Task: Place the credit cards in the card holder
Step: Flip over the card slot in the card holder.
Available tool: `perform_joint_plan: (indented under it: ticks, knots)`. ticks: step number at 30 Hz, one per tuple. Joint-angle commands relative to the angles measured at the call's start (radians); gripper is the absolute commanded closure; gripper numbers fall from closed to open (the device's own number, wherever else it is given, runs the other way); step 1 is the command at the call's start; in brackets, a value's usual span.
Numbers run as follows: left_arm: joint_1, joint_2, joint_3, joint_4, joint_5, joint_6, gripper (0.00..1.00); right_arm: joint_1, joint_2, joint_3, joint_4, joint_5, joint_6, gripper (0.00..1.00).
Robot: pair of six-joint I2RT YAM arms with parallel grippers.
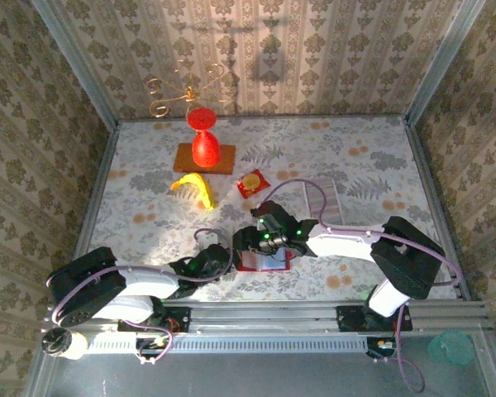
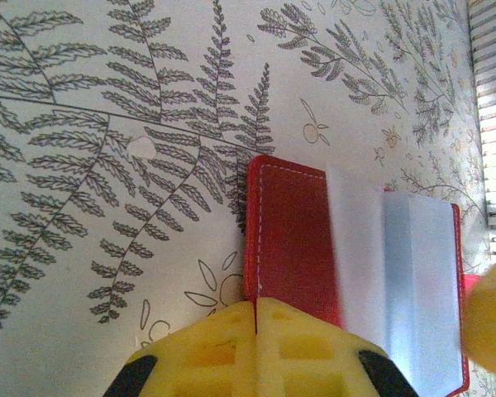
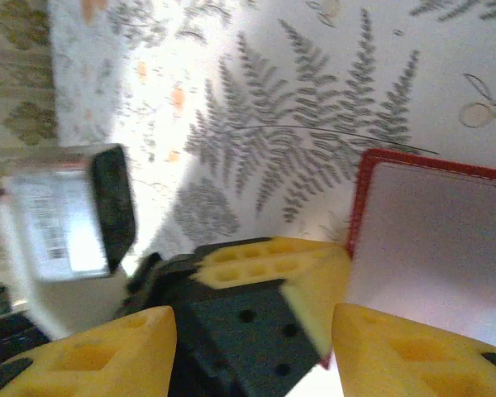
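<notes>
The card holder [image 1: 264, 263] lies open near the front edge, dark red outside and pale inside. My left gripper [image 1: 231, 258] is shut, its yellow fingers [image 2: 256, 331] pinching the edge of the holder's red flap [image 2: 293, 231]. A blurred whitish strip [image 2: 355, 248] crosses the pale inside [image 2: 422, 281]; I cannot tell whether it is a card. My right gripper [image 1: 267, 248] hovers over the holder with its jaws open [image 3: 252, 347] and nothing between them; one fingertip [image 3: 413, 347] overlaps the holder's pale face [image 3: 438, 240]. The whitish-grey credit cards [image 1: 335, 198] lie behind the right arm.
A red sachet with a yellow circle [image 1: 252, 182] and a banana [image 1: 194, 186] lie mid-table. A tall red vase [image 1: 203, 141] stands on a brown mat [image 1: 223, 161] at the back. The right arm's cable [image 1: 302, 182] loops over the cards. Wallpapered walls enclose the table.
</notes>
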Motion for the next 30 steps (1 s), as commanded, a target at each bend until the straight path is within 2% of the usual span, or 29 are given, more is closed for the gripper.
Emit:
perform_joint_plan:
  ticks: [1,6,9,13,17,22,24,27,30]
  knots:
    - [-0.011,0.033,-0.027,-0.035,-0.023,-0.03,1.0,0.004,-0.08,-0.011,0.062,-0.019,0.032,0.45]
    - [-0.013,0.036,-0.028,-0.035,-0.025,-0.034,1.0,0.002,-0.188,-0.007,-0.113,0.112,-0.036,0.39]
    - [-0.017,0.027,-0.026,-0.031,-0.022,-0.027,1.0,-0.016,-0.248,-0.016,-0.232,0.195,-0.081,0.39]
    - [-0.016,-0.021,-0.018,-0.077,-0.025,-0.009,1.0,-0.046,-0.322,-0.026,-0.319,0.244,-0.163,0.39]
    - [-0.016,-0.11,0.006,-0.197,-0.049,0.021,0.84,-0.056,-0.42,0.001,-0.412,0.33,-0.327,0.38]
    - [0.001,-0.279,0.004,-0.366,-0.079,0.049,0.67,-0.059,-0.549,0.059,-0.527,0.482,-0.579,0.33]
    - [0.013,-0.383,0.003,-0.459,-0.093,0.073,0.67,-0.06,-0.621,0.046,-0.503,0.508,-0.708,0.29]
    - [0.028,-0.535,0.02,-0.603,-0.11,0.14,0.65,-0.06,-0.719,0.033,-0.473,0.492,-0.916,0.23]
    - [0.051,-0.653,0.051,-0.69,-0.079,0.22,0.62,-0.054,-0.779,0.043,-0.528,0.374,-1.253,0.13]
